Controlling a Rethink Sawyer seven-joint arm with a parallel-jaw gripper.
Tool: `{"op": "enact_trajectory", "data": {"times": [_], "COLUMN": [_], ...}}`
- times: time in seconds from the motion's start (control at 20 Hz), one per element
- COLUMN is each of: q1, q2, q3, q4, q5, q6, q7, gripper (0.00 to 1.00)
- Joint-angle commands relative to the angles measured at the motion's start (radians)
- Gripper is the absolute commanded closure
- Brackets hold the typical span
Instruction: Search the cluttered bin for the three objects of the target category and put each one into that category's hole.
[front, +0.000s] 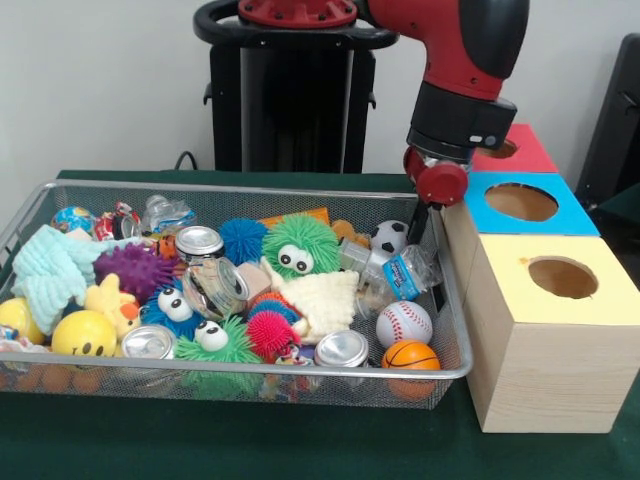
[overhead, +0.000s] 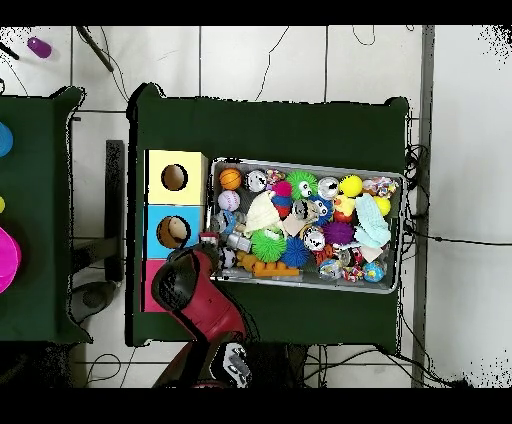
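Observation:
The silver wire-mesh bin (front: 250, 372) is full of toys. A clear bottle with a blue label (front: 405, 275) lies at its right end, next to a baseball. Another clear wrinkly bottle (front: 165, 212) lies at the far left. A third clear bottle (front: 215, 288) lies in the middle between the cans. The blue-topped box's hole (front: 520, 202) is to the right of the bin. My gripper (front: 425, 232) hangs at the bin's far right corner, between the bin and the blue box, above the blue-label bottle. Its tips are inside the rim. In the overhead view the gripper (overhead: 211, 240) is beside the blue box (overhead: 158, 215).
A red-topped box (front: 530, 150) stands behind the blue one and a yellow-topped box (front: 545, 300) in front. The bin also holds silver cans (front: 342, 349), fuzzy balls, a baseball (front: 404, 322), a basketball (front: 410, 356) and a soccer ball (front: 390, 236).

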Motion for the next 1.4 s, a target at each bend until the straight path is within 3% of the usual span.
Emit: {"op": "enact_trajectory", "data": {"times": [0.05,0.3,0.35,0.45,0.6,0.75,1.05,1.25,1.4], "q1": [0.042,0.085,0.039,0.038,0.076,0.066,0.158,0.152,0.213], "q2": [0.056,0.047,0.058,0.066,0.084,0.098,0.153,0.150,0.168], "q3": [-0.003,-0.030,-0.003,-0.005,-0.039,-0.052,-0.175,-0.177,-0.252], "q4": [-0.060,-0.061,-0.051,-0.059,-0.076,-0.084,-0.136,-0.153,-0.170], "q5": [0.074,0.108,0.049,0.027,0.073,0.032,0.097,0.043,0.073], "q6": [0.020,0.048,0.012,-0.014,0.004,-0.015,0.061,0.053,0.073], "q7": [0.158,0.156,0.183,0.183,0.147,0.121,0.000,0.023,-0.011], "gripper": [1.00,1.00,1.00,1.00,1.00,1.00,1.00,1.00,1.00]}}
